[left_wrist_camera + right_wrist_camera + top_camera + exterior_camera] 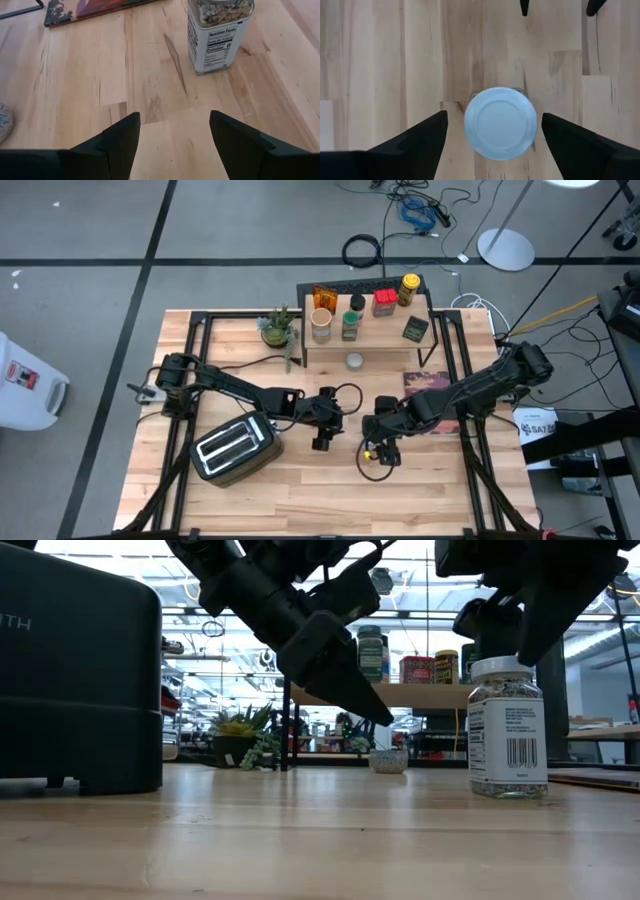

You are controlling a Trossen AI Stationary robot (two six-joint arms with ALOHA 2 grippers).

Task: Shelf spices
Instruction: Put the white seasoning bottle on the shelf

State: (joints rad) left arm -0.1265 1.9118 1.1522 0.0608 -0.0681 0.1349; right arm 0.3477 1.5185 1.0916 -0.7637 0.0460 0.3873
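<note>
Spice jar, clear square-sided plastic with a white round lid and speckled seasoning inside (500, 123), stands upright on the light wood tabletop (300, 490), directly under the right claw (495, 137). Right claw is spread wide, one dark finger on either side of the lid, neither finger touching the jar; nothing is gripped. In the low view the same jar (508, 728) sits flat on the tabletop with its barcode label facing the camera, the right arm's dark body hanging just above the lid.

Left claw (175, 135) is released, fingers well apart with bare wood between them, holding nothing. It hovers above the tabletop, pointed toward the jar (218, 30), which stands apart from it.

Outward, from the high view: left claw (322, 442) and right claw (385, 455) sit near each other at mid-tabletop. Silver two-slot toaster (233, 447) lies just beside the left arm. Flat dark book with a purple-red cover (427, 385) lies partly under the right arm.

Light wood shelf on black metal legs (385, 327) stands at the far side of the tabletop. On top of it: orange box (324, 296), tan jar (320, 323), one green-capped jar, one black-capped jar, red tin (384, 303), yellow jar (408, 289), black tin (416, 329). Small pale round jar (354, 361) sits on the tabletop beneath the shelf. Green potted plant (279, 328) stands just beside the shelf's left end.
</note>
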